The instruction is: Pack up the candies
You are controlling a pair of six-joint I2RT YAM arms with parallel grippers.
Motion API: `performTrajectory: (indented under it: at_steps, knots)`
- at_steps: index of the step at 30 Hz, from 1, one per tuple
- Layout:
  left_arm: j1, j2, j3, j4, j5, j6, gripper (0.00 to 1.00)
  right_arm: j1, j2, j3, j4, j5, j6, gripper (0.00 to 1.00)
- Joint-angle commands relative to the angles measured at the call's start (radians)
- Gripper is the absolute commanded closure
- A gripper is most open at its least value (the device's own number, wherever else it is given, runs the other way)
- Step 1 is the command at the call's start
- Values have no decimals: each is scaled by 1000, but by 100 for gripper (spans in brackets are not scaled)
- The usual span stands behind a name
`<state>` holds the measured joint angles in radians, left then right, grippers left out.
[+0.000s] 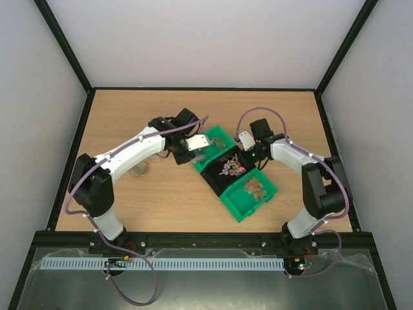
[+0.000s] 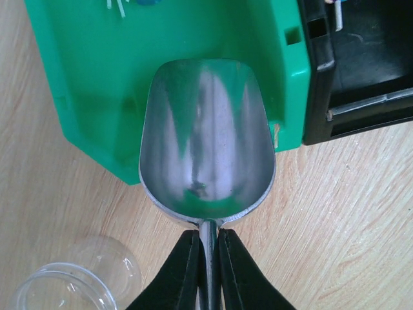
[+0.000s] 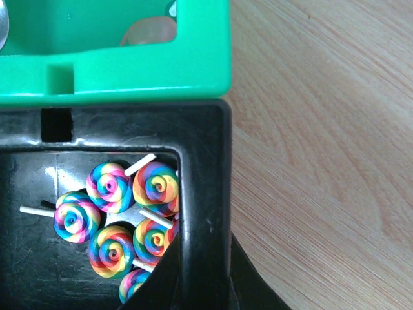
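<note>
The candies [image 1: 253,188], tiny wrapped sweets in pink, orange and yellow, lie in the near green bin [image 1: 240,208]. A black bin [image 1: 213,178] beside it holds rainbow swirl lollipops [image 3: 113,190]. My right gripper [image 3: 201,261] is shut on the black bin's right wall [image 3: 205,194], one finger inside and one outside. My left gripper [image 2: 208,255] is shut on the handle of a small metal scoop [image 2: 206,135]. The scoop is empty and hangs over the near edge of the far green bin [image 2: 97,77].
A clear plastic cup [image 2: 61,287] stands on the wooden table just left of the left gripper, also in the top view as the clear cup [image 1: 139,169]. The three bins sit touching in a diagonal row. Grey walls enclose the table.
</note>
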<state>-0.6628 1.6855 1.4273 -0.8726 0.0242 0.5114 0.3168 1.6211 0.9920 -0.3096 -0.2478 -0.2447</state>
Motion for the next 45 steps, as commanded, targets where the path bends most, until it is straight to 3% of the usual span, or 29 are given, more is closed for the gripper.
performTrajectory:
  at_steps: [1,14,27,36,45]
  knots:
    - [-3,31,-11,-35,-30,-4,98,24,-42,-27,79,23,32,99]
    - [-6,153,-62,61,-24,-1,98,74,-36,-61,105,48,38,98]
    - [-16,275,-108,270,94,-72,98,101,1,-36,113,30,22,99]
    - [-7,192,-327,681,254,-131,98,108,40,7,92,49,47,99]
    - [119,87,-509,982,420,-205,98,105,64,20,77,108,79,99]
